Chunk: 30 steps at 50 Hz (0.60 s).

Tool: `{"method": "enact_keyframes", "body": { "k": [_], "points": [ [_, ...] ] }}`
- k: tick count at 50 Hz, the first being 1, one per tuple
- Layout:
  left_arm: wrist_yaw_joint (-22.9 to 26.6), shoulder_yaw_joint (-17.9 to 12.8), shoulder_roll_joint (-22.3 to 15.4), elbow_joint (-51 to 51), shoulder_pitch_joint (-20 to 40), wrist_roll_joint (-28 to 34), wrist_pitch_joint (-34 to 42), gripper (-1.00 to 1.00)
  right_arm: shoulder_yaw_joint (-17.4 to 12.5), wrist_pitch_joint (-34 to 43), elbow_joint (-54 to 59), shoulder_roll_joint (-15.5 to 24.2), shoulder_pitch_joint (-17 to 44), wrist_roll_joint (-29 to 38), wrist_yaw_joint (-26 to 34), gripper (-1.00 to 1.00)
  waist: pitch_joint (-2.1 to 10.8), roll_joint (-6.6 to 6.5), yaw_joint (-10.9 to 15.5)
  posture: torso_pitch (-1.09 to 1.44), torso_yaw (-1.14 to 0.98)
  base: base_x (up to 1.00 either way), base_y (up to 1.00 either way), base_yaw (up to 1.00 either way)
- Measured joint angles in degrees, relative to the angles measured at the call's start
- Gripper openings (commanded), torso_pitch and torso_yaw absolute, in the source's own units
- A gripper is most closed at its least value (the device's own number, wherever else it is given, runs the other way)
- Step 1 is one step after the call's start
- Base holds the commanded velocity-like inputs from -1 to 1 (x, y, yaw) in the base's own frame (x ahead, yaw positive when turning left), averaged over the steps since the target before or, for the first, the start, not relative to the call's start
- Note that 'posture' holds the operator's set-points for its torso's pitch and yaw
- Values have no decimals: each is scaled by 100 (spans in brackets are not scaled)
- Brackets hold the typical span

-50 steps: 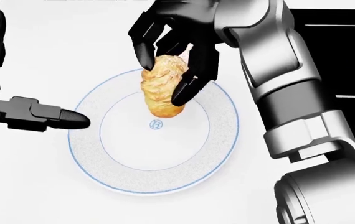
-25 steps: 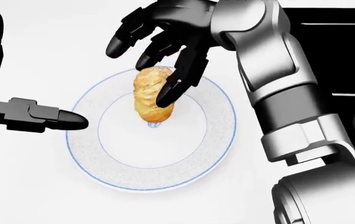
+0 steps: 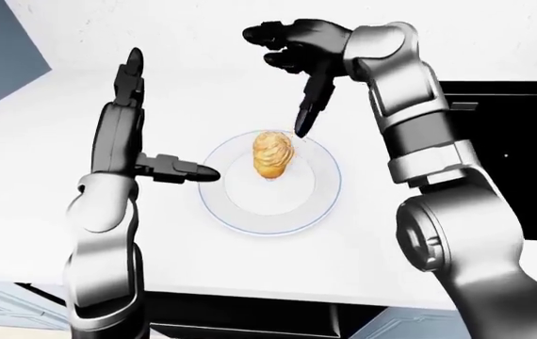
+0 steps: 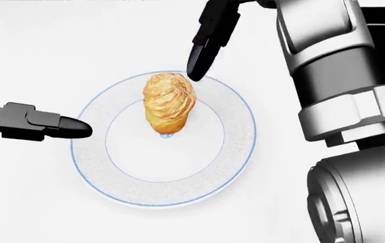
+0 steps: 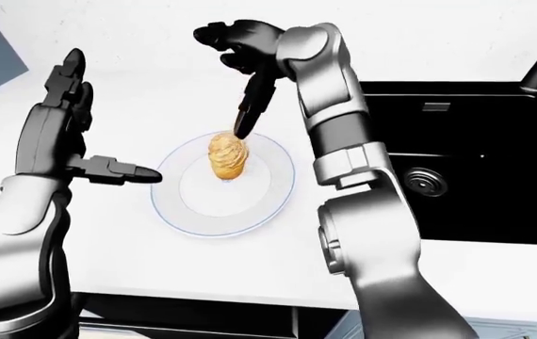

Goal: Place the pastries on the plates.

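Progress looks good for this pastry: it lies on the plate [image 4: 236,152], free of both hands; other pastries or plates are not in view. Left hand [image 3: 141,134] stands open just left of the plate, one finger pointing at its rim. The pastry [image 4: 169,104], golden and flaky, lies on the glossy blue-ringed plate's back part. Right hand [image 3: 297,67] hangs open above, empty.

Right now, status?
Right hand open above pastry. Pastry on plate. Left hand open beside plate. Nothing in the way.
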<state>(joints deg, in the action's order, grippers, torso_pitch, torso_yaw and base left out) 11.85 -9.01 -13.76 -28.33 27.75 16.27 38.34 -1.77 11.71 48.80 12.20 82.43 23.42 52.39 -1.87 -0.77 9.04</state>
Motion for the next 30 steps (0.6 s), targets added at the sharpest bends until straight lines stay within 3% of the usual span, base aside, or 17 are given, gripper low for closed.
{"method": "enact_keyframes", "body": {
  "k": [4,8,14,20,30],
  "points": [
    [-8,-4,9,9,-17,-1,-16,100,-125,339,181,187,352,-128,-508,100,-11,6,26,0,18,0,0,0],
    [-30,-6,17,53,-42,-10,-27,100,-367,671,654,478,735,-328,-1403,100,-5,30,54,0,18,0,0,0],
    [-56,-58,-9,-27,-21,-1,41,100,-569,1164,676,881,776,-739,-2482,100,-20,56,84,0,18,0,0,0],
    [-83,-191,-96,-221,3,-30,157,100,-532,2193,-1068,1219,107,-1005,-2835,100,-76,69,133,0,18,0,0,0],
    [-63,-491,-451,-619,165,-112,582,100,-937,3528,-3103,1869,-768,-1557,-3100,100,-85,83,189,0,18,0,0,0]
  ]
}}
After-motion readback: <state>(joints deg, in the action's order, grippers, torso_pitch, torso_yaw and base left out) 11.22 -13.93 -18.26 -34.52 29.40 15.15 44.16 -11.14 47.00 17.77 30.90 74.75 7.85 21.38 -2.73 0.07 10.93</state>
